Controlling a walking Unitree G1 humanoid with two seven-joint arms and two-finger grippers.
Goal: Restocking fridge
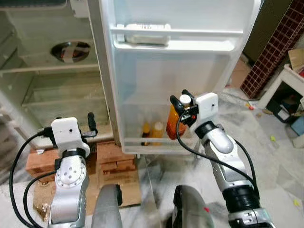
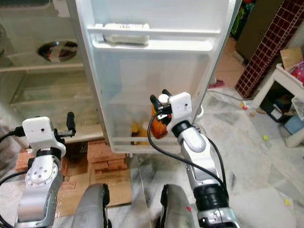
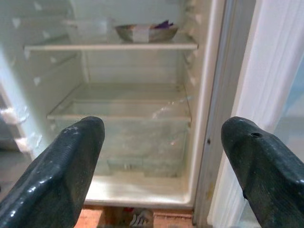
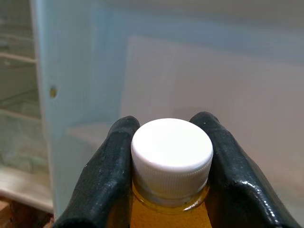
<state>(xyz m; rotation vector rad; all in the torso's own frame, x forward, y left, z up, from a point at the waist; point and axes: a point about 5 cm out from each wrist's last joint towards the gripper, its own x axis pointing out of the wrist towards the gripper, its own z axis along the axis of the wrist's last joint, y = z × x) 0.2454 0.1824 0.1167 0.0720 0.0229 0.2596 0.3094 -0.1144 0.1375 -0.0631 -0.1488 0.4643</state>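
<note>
My right gripper [image 1: 181, 100] is shut on the white cap of an orange juice bottle [image 1: 174, 124], holding it upright just above the bottom shelf of the open fridge door [image 1: 161, 76]. In the right wrist view both fingers [image 4: 107, 175] press the sides of the cap [image 4: 171, 156]. Two small orange bottles [image 1: 152, 132] stand in that door shelf to the left of the held one. My left gripper [image 3: 164, 166] is open with nothing between its fingers, facing the fridge's lower compartment [image 3: 118, 123].
A bowl [image 3: 145, 32] sits on the fridge's upper inner shelf. Red bricks [image 1: 114, 159] and cardboard lie under the fridge front. To the right are a marble floor, a white low table [image 1: 287, 95] and a tiled brick-red wall.
</note>
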